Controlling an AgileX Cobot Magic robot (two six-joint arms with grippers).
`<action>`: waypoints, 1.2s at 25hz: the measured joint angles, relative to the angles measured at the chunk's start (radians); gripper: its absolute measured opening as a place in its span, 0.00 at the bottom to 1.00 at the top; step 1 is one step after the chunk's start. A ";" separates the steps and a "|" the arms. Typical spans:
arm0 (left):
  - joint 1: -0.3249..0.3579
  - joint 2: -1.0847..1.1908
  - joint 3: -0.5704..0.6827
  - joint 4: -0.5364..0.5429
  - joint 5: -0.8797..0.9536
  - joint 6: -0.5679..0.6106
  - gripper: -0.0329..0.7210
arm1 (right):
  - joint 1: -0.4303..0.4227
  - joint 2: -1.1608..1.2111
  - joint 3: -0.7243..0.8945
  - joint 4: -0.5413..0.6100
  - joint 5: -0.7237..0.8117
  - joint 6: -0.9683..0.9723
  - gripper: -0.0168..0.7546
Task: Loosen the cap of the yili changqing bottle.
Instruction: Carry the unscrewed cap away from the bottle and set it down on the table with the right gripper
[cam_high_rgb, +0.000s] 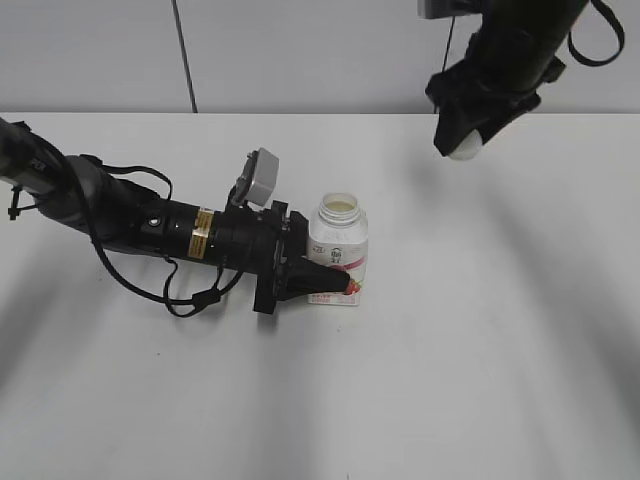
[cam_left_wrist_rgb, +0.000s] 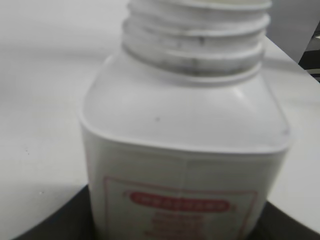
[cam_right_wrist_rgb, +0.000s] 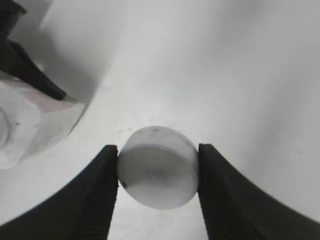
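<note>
Lab: bare white table (cam_high_rgb: 480, 380), grey wall panels (cam_high_rgb: 300, 50).

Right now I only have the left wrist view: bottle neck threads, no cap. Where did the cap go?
Observer: The cap is pinched between the right gripper fingers, clear of the bottle.
Operator: Where is that gripper?
Observer: In the exterior view the right gripper is raised above the table, up and to the right of the yili changqing bottle.
Operator: Is the bottle held?
Observer: Yes, the left gripper clamps its lower body; it stands upright, mouth open.
</note>
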 joint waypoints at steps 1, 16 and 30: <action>0.000 0.000 0.000 0.000 0.000 0.000 0.54 | -0.017 0.000 0.024 0.000 -0.014 0.012 0.52; 0.000 0.000 0.000 -0.001 0.000 0.000 0.55 | -0.183 -0.018 0.459 0.003 -0.363 0.167 0.52; 0.000 0.000 0.000 -0.001 0.000 0.000 0.55 | -0.246 -0.012 0.585 0.004 -0.500 0.218 0.52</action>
